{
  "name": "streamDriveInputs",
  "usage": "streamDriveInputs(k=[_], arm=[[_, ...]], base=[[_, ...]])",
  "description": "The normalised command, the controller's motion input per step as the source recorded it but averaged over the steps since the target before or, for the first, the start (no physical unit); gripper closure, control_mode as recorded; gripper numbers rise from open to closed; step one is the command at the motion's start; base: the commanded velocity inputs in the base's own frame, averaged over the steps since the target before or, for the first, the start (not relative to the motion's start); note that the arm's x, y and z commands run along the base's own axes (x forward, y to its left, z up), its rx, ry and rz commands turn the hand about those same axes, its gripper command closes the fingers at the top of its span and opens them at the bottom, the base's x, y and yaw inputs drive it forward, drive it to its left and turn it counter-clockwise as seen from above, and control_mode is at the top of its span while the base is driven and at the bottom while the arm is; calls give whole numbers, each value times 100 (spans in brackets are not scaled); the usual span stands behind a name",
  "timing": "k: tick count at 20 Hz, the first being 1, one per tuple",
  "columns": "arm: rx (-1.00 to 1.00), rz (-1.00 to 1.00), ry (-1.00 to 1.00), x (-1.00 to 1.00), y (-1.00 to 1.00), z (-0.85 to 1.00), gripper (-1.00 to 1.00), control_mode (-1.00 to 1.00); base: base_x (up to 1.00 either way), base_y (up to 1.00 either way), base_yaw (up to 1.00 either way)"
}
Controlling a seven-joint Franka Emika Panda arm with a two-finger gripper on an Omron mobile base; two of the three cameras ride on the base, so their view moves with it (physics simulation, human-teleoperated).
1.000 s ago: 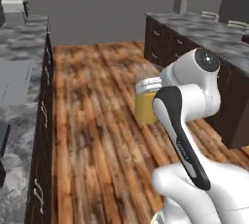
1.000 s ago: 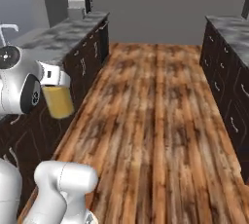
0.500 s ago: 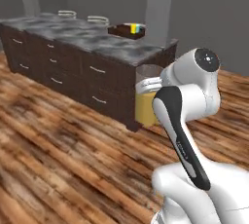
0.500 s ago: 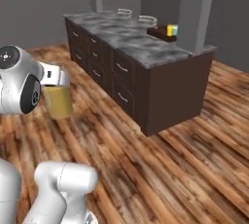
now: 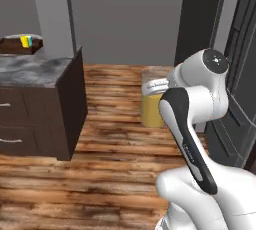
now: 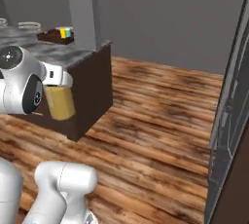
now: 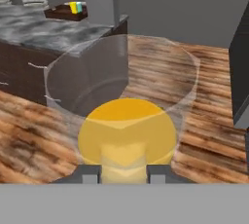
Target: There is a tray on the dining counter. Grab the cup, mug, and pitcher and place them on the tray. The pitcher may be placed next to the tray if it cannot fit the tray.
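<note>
The claw (image 7: 124, 173) is pinching the pitcher (image 7: 127, 116), carried upright above the wood floor (image 6: 160, 121). Ahead and left of it sits the dining counter (image 7: 58, 32), whose dark end panel (image 6: 92, 89) is in between. The tray (image 7: 65, 12) is on the counter's far side, with the yellow cup (image 7: 74, 7) and teal mug (image 7: 80, 7) on it.

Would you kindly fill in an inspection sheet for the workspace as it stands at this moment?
Surface: dining counter, grey marbled top on a dark wood base, off to the robot's left.
Job's things: tray on the counter, with the cup and mug on it; pitcher of orange-yellow liquid carried above the floor.
Clutter: two pale chair backs behind the counter's far edge, left of the tray.
Grippers: gripper shut on the pitcher.
Cables: nothing seen.
Surroundings: wood floor, grey wall, grey pillar.
</note>
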Motion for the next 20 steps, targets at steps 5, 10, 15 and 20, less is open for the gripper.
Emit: streamDriveInputs(k=[5,10,15,20], arm=[[0,0,0,0,0,0,100,100],[0,0,0,0,0,0,100,100],[0,0,0,0,0,0,100,100],[0,0,0,0,0,0,100,100]], base=[[99,72,-43],[100,17,-21],[100,0,-23],[100,0,-24]])
